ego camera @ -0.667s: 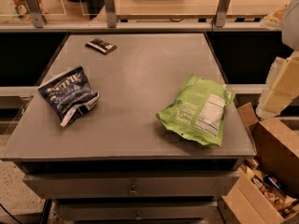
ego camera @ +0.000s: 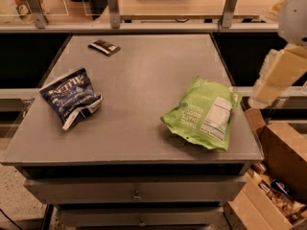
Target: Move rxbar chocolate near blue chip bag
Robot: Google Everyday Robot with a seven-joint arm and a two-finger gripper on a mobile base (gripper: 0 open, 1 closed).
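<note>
Though we cannot tell how open the pincer (ego camera: 263, 91) is off the surface's (ego camera: 144, 80) right edge, the rxbar chocolate (ego camera: 104, 46) and the white-lettered blue chip bag (ego camera: 71, 97) lie apart, far to its left.

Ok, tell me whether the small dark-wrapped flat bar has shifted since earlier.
No. The rxbar chocolate lies at the same far-left corner of the grey table. The gripper is partly in view beside the pale arm.

arm (ego camera: 280, 75) at right edge, nudged slightly inward; pincer partly in view
</note>
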